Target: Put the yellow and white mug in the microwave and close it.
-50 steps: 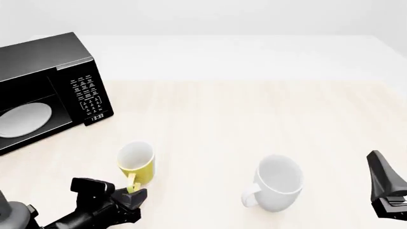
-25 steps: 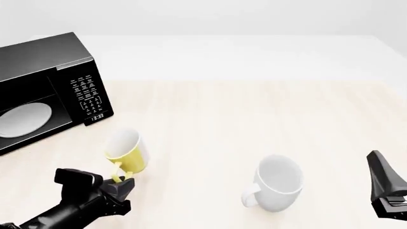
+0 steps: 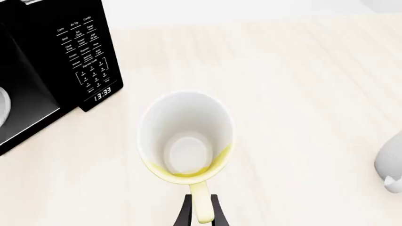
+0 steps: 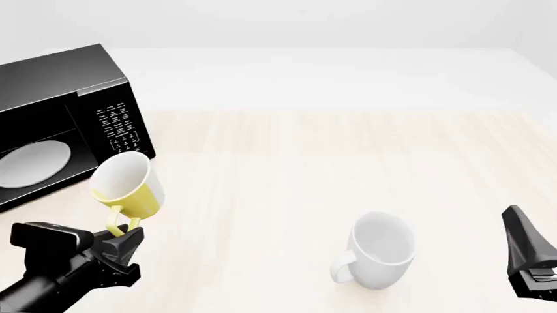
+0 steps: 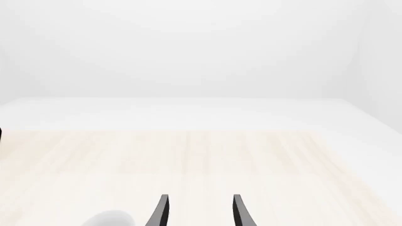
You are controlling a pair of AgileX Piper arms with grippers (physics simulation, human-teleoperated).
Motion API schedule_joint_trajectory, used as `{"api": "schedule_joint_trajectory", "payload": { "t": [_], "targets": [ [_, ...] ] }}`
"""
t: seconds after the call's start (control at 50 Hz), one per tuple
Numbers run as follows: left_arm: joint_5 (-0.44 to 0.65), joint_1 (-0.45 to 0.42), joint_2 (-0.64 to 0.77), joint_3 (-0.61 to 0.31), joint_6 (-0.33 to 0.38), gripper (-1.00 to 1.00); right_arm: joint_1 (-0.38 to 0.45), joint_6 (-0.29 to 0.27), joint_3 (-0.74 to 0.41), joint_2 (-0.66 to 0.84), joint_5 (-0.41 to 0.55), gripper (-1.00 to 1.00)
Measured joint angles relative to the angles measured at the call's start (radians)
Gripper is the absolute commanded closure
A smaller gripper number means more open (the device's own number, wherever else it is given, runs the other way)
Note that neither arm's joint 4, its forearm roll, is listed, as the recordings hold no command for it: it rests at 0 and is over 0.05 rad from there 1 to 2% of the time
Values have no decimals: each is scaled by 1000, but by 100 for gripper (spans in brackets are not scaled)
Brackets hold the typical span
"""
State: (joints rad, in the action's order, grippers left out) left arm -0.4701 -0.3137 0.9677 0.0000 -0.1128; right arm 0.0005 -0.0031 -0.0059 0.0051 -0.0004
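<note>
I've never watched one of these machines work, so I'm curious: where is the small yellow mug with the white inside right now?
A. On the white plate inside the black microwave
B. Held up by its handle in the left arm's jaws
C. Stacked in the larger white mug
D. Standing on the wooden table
B: the small yellow mug with the white inside hangs tilted above the table, the left gripper pinching its yellow loop handle.

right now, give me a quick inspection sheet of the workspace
surface: pale wood table, bare between the things
job's things: yellow and white mug lifted off the table, tilted, held by its handle; microwave at far left, white plate visible inside
clutter: white mug standing on the table
grippers: left gripper with jaws shut on the mug's handle; right gripper with jaws open, holding nothing
cables: nothing seen
surroundings: plain white backdrop
</note>
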Motion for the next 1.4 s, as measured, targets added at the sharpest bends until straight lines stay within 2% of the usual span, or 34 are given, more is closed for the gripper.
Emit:
{"api": "schedule_joint_trajectory", "payload": {
  "t": [0.24,0.46,0.98,1.4],
  "targets": [
    [129,116,-163,0,66,100,0,0,0,0,0,-100],
    [121,213,-170,0,99,100,0,0,0,0,0,-100],
    [-180,414,116,0,97,100,0,0,0,1,-1,-100],
    [-439,527,364,0,75,100,0,0,0,1,-1,-100]
  ]
}}
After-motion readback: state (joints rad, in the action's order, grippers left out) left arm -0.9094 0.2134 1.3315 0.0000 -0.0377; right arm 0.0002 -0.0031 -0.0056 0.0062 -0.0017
